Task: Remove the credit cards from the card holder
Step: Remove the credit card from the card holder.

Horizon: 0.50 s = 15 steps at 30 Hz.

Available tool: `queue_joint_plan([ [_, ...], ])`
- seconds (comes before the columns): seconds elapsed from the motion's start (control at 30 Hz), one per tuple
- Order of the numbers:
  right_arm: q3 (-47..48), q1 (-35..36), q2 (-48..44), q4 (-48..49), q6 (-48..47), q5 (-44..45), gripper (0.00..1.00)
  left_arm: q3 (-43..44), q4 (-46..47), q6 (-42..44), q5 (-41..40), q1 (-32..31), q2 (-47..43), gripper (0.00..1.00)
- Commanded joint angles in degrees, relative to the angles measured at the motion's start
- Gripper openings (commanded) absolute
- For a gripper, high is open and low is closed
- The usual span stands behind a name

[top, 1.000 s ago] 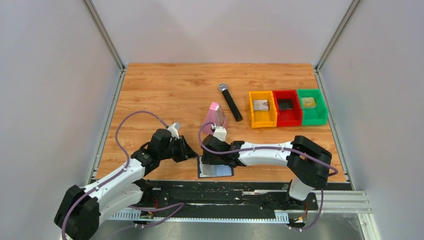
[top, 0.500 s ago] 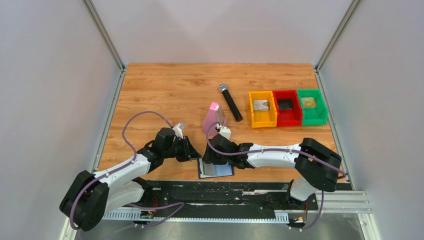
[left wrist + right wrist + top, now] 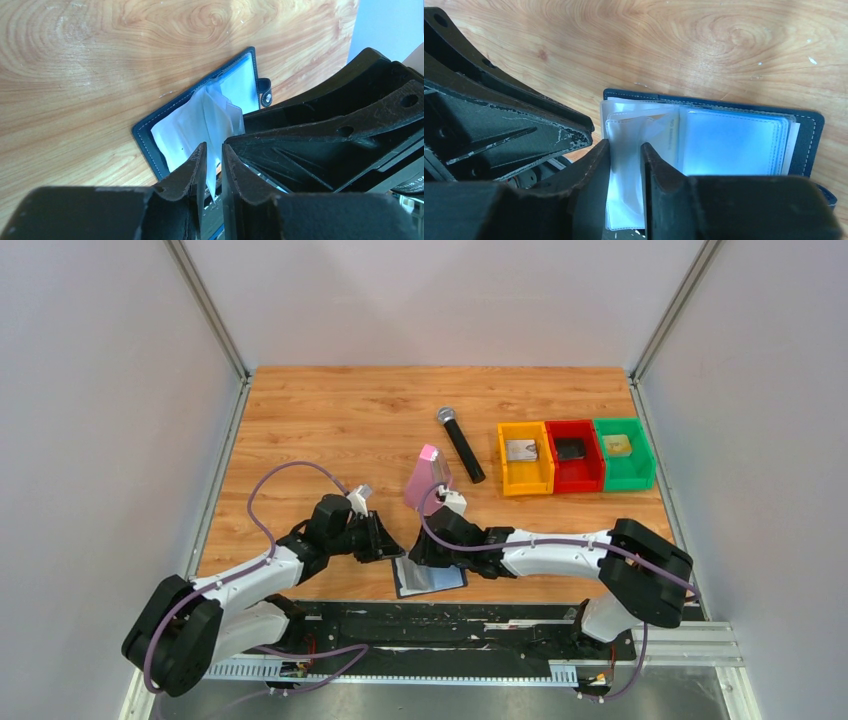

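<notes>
**Both arms at the open card holder, near bench edge**

L arm (image 3: 250, 585) reaches in from the left, low over the bench (image 3: 330, 410). Left jaws are almost closed and pinch a clear sleeve (image 3: 212, 125) of the card holder (image 3: 430, 578) betw. the fingers (image 3: 192, 167). That sleeve stands up off the holder. The card holder (image 3: 240, 82) lies open and flat at the near edge of the bench, navy cover down, pale blue inside up, snap tab (image 3: 265, 95) at one side.

A pink metronome (image 3: 428, 478) stands behind it, apart. In the right wrist view the edge of a tan credit card (image 3: 672, 142) shows inside a sleeve, beside the holder's (image 3: 734, 142) blue pocket.

R arm (image 3: 560, 552) comes in from the right, wrist over the holder. Right jaws are narrow, fingers (image 3: 594, 170) either side of a clear sleeve. Can't tell whether they clamp it or only flank it. Both sets of jaws sit v. close together over the holder.

Further back & right, a black microphone (image 3: 461, 444) lies on the bench. Then three bins stand side by side: orange (image 3: 525, 475), red (image 3: 574, 472), green (image 3: 624, 472), each w/ a small item inside.
</notes>
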Motion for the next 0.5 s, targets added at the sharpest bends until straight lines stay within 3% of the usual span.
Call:
queue_joint_plan([
  [0.0,-0.6,-0.3,-2.3,1.8,0.2,0.5,0.32,0.3,2.6,0.7,1.1,0.2,0.4,0.24],
  [0.13,-0.9,-0.3,-2.3,1.6,0.4,0.2,0.38,0.3,2.6,0.7,1.0,0.2,1.0,0.25],
  [0.3,-1.2,-0.3,-3.1,1.6,0.3,0.6,0.3,0.0,4.5,0.5,2.2,0.3,2.7,0.25],
  [0.47,-1.2,-0.3,-3.5,1.7,0.4,0.3,0.41,0.3,5.7,0.3,3.1,0.1,3.6,0.25],
])
